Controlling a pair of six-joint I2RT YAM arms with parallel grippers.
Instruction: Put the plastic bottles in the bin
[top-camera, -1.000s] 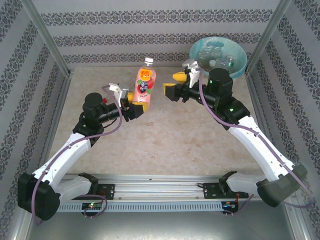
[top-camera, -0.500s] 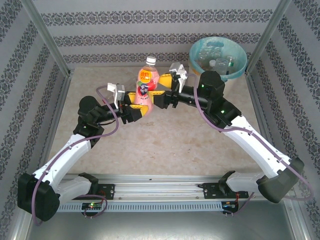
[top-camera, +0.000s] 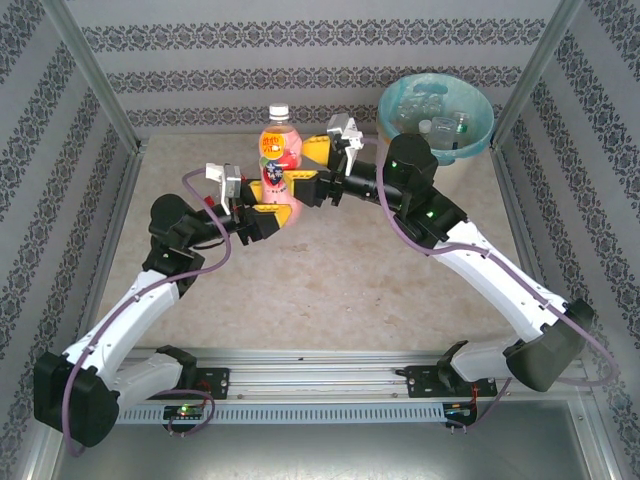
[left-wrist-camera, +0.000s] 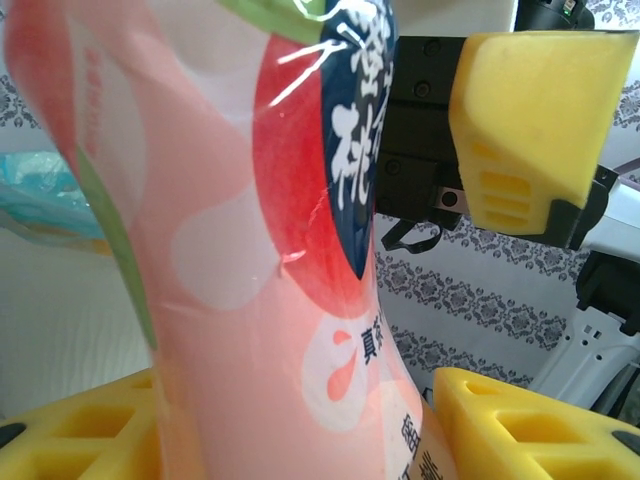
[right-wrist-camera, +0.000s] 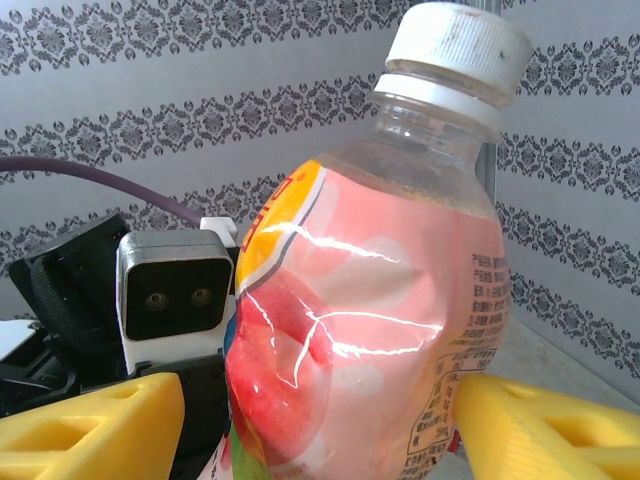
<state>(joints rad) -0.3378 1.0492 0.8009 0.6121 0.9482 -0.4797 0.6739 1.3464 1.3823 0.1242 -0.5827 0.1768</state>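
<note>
Damask-striped wallpaper lines the three walls around a mottled beige table (top-camera: 350, 290). From the overhead camera, the pink bottle (top-camera: 279, 152) stands upright with its white cap up, raised off the table near the back. The left gripper (top-camera: 275, 198) pinches its lower part from the near-left side. The right gripper (top-camera: 300, 168) reaches in from the right at label height, one yellow finger on each side of the bottle. The bin (top-camera: 484, 128) sits in the far right corner, well apart from the bottle, its turquoise liner folded over the rim and several clear bottles (top-camera: 442, 126) lying inside.

Seen by the left wrist camera, the pink bottle (left-wrist-camera: 250, 300) rises between that gripper's two yellow fingers (left-wrist-camera: 85, 430), which press against its sides at the bottom edge of the view. The label shows a red patch and dark printed characters. A yellow finger of the right arm (left-wrist-camera: 525, 130) hangs at the upper right, just beside the bottle.

Seen by the right wrist camera, the pink bottle (right-wrist-camera: 370, 330) stands slightly tilted between spread yellow fingers (right-wrist-camera: 90, 430). The left one stands clear of the label, while the right one lies at the bottle's edge. Behind the bottle sit the left arm's camera box (right-wrist-camera: 170, 295) and a purple cable (right-wrist-camera: 100, 180).
</note>
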